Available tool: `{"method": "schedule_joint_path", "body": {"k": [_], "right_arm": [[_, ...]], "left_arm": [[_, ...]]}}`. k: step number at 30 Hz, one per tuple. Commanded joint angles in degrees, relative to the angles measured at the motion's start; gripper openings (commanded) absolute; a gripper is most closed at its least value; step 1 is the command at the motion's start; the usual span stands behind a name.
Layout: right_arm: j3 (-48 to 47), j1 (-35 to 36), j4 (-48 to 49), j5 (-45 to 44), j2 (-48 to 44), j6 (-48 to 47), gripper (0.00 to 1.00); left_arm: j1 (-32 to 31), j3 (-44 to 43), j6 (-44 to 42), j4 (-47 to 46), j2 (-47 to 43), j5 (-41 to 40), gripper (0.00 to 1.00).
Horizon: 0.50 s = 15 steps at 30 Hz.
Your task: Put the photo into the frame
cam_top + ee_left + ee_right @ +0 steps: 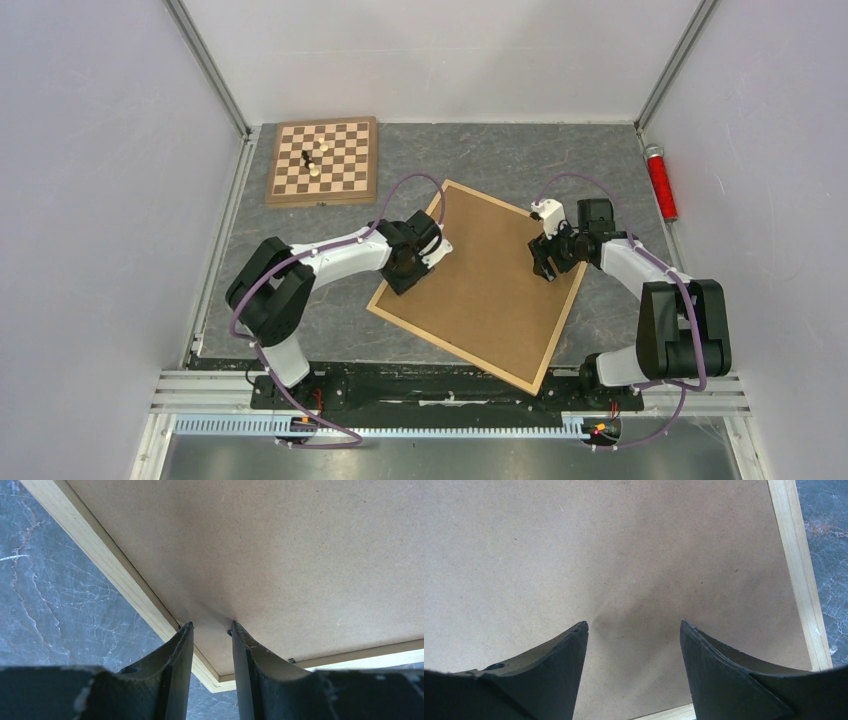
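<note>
Grey table; backing board is seated in the frame. Left gripper jaws are narrowly apart, right gripper jaws wide apart; nothing is held. The board is probably best pressed flat while the edge clips are worked.

Left gripper jaws slightly apart, nothing between, tips at brown backing board near a corner of the light-wood frame. Grey marbled counter beyond the frame edge.

left arm reaches in from near left, elbow bent | left tool tips down, fingers a narrow gap apart, nothing between | right arm reaches in from near right | right tool tips down, fingers spread wide, empty
</note>
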<state>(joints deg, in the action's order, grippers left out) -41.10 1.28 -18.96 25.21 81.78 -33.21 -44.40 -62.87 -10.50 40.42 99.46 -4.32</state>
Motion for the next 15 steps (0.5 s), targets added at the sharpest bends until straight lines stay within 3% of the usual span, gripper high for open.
{"method": "schedule_joint_path", "body": {"k": [1, 15], "right_arm": [[-0.3, 0.0, 0.2, 1.1, -0.5, -0.7, 0.71], [-0.3, -0.1, 0.1, 1.2, -0.5, -0.9, 0.71]], "left_arm": [[-0.4, 0.0, 0.4, -2.7, -3.4, -2.5, 0.41], [0.5, 1.0, 0.3, -2.7, -1.7, -2.7, 0.41]]}}
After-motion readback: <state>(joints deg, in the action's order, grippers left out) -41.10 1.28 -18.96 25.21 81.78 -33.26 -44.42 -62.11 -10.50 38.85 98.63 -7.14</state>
